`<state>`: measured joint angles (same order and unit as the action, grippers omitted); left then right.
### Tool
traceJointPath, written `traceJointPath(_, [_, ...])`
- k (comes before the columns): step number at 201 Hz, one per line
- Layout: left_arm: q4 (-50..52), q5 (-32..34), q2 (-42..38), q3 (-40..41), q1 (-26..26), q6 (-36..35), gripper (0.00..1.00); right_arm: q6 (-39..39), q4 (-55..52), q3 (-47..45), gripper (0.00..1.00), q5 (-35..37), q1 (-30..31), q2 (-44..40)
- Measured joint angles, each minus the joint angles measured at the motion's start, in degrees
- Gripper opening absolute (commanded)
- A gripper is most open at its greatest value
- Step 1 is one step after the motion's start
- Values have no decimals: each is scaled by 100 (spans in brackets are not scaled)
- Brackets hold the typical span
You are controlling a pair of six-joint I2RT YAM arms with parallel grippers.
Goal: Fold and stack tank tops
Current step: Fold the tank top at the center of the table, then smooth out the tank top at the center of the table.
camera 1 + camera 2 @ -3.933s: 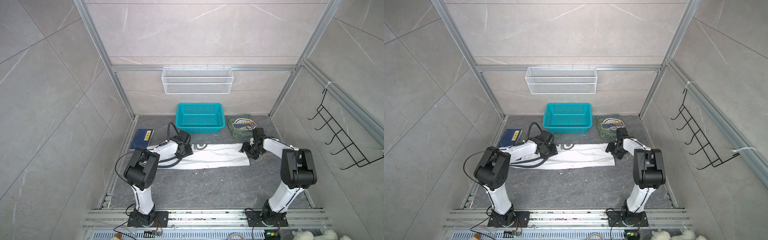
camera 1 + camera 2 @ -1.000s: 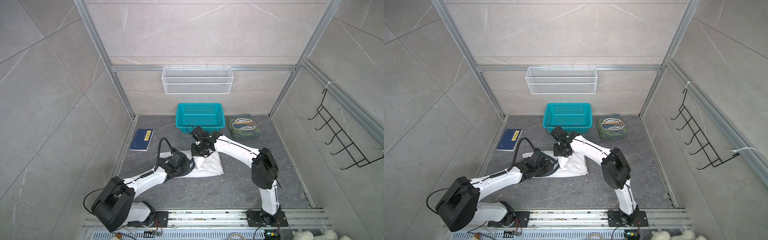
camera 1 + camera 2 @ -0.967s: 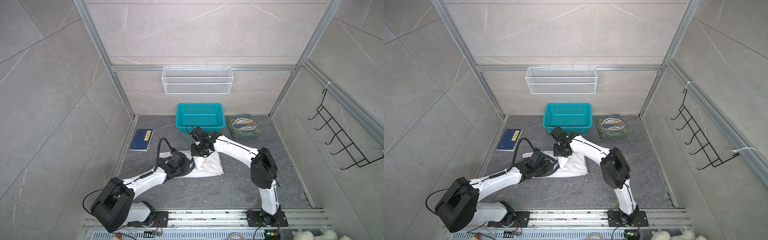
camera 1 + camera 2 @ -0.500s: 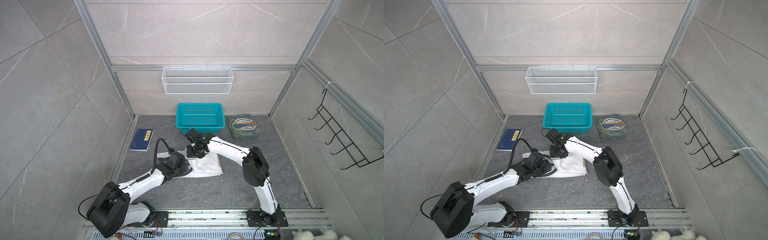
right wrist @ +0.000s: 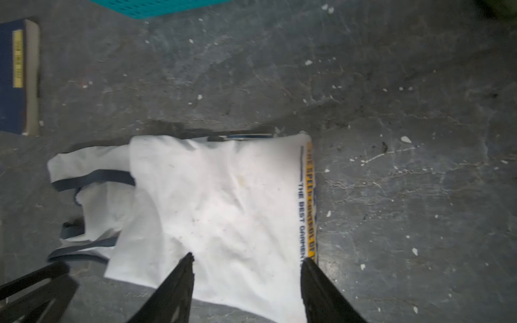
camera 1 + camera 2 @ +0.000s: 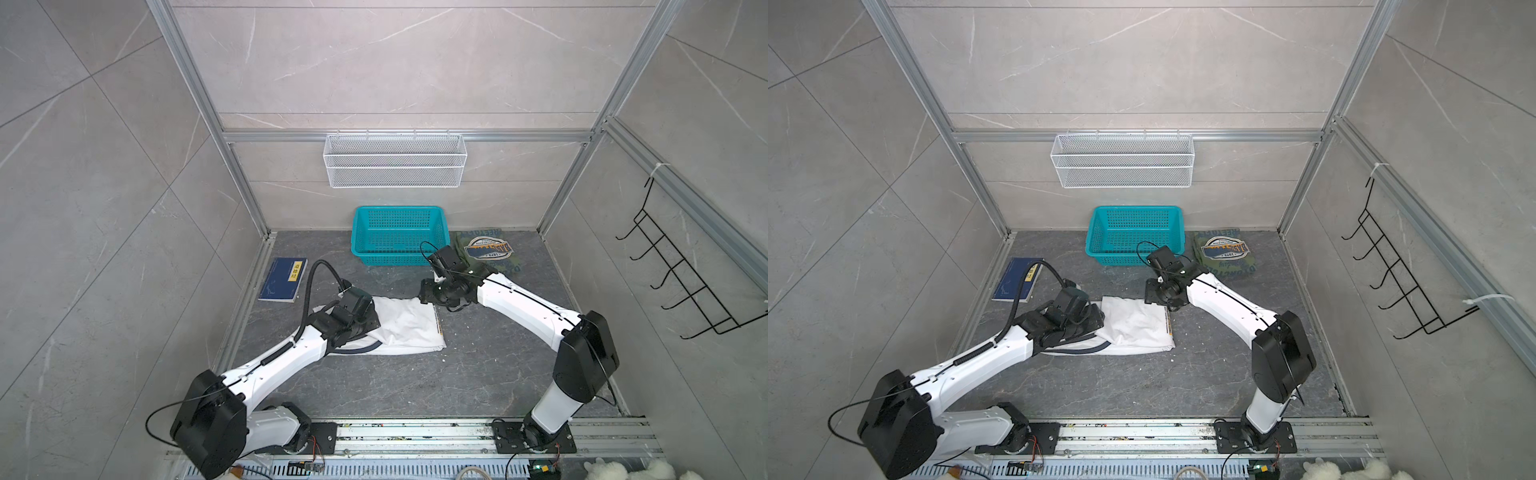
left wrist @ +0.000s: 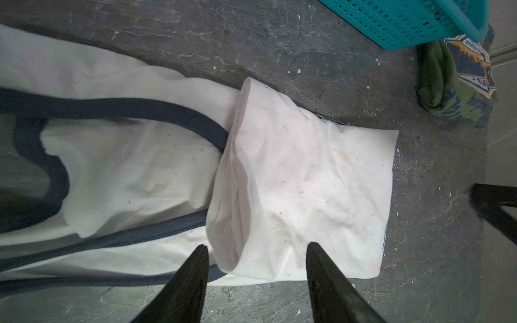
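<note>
The white tank top (image 6: 409,328) (image 5: 223,201) lies mid-floor, its hem half folded over the strap half; dark armhole trim (image 7: 112,107) shows at its left end. Over its near edge hangs my left gripper (image 7: 257,247) (image 6: 362,323), open, straddling the fold's loose edge and holding nothing. My right gripper (image 5: 246,256) (image 6: 428,295) is open above the top's far right corner, by the yellow print strip (image 5: 310,201), also with nothing in it. The olive green tank top (image 6: 486,249) (image 6: 1223,251) lies folded at the back right, badge upward.
A teal basket (image 6: 399,237) stands against the back wall, left of the olive top. A blue book (image 6: 284,279) lies at the far left of the floor. A wire shelf (image 6: 395,160) hangs on the back wall, and a black hook rack (image 6: 681,282) on the right wall.
My right gripper opened, let go of the white cloth and drew back to the right. The hem half now lies folded over. My left arm rose and shifted.
</note>
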<state>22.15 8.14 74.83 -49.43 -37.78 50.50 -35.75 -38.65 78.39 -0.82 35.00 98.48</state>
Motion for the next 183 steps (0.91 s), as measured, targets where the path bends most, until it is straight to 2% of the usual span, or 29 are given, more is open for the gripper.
traceJointPath(35, [76,-20,984,-319,-11,22,61,94,140,-319,66,-87,-46,264])
traceJointPath(62, [186,15,1016,-59,-11,107,62,109,343,-487,66,-175,-48,323])
traceJointPath(79, [184,-83,1016,57,-9,179,59,109,444,-629,66,-214,-48,343])
traceJointPath(91, [140,-146,1016,136,-11,219,53,109,470,-697,66,-234,-48,356])
traceJointPath(123, [-2,-387,1019,330,-11,354,24,109,590,-826,66,-243,-55,424])
traceJointPath(152, [4,-413,857,337,-114,396,5,109,614,-957,66,-240,-105,428])
traceJointPath(167, [76,-389,664,308,-205,398,0,111,619,-964,66,-240,-157,428])
traceJointPath(183, [162,-363,382,269,-308,417,0,131,625,-964,66,-238,-208,428])
